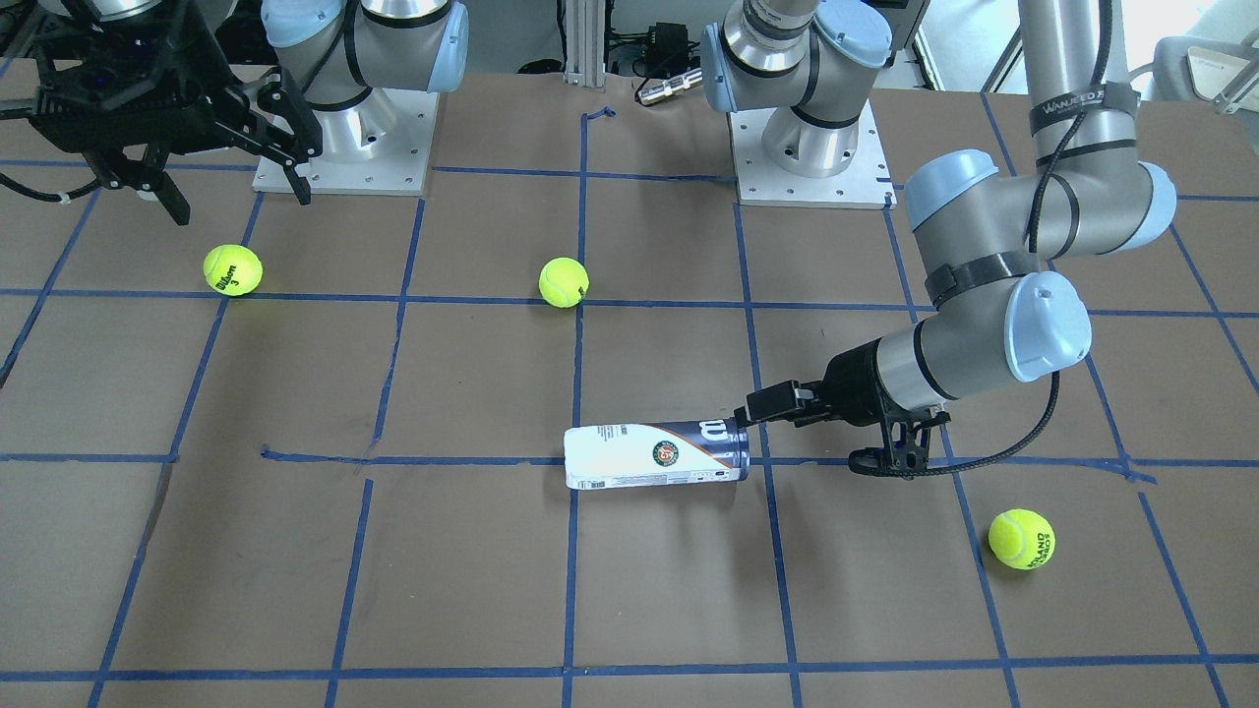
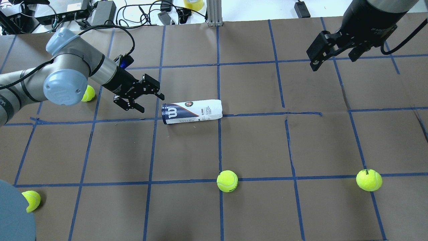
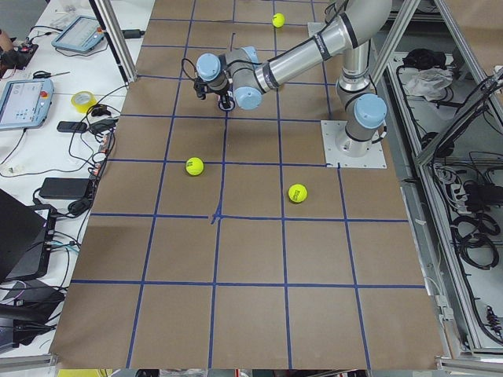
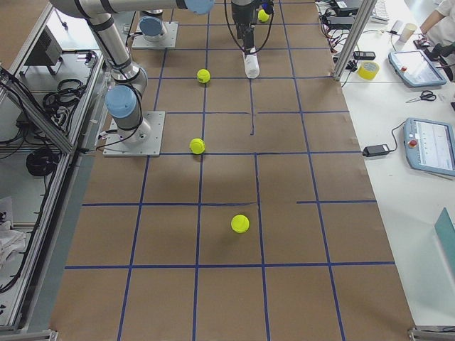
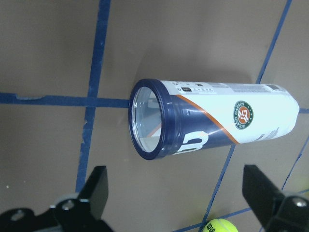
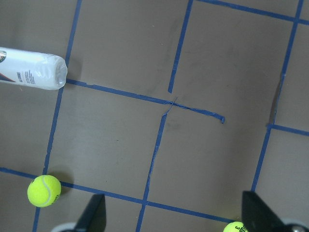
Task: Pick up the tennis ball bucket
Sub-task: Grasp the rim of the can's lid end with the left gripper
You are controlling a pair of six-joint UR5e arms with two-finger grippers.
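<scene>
Worktop (image 2: 254,144): covered in brown paper, marked into squares with blue tape (image 2: 219,147); the paper is scuffed in places and the tape is broken and crooked near the middle.

The tennis ball bucket (image 2: 192,111) is seen lying on its side near the centre, over a tape line, navy end turned toward the left pincer (image 2: 152,103). That pincer is held low just beside the navy end, spread wide, nothing gripped, not touching. In the left wrist view the clear end cap is faced, a finger (image 5: 94,191) to either side.

Right pincer (image 2: 334,62): raised, spread wide, empty, well apart from the bucket.

Loose tennis balls (image 2: 227,181) are scattered across the paper.

Beyond the far edge, cables and power bricks (image 2: 100,11) are noted. A white side bench (image 4: 398,234) carries control tablets (image 4: 431,145) and a yellow tape roll (image 4: 368,69).
</scene>
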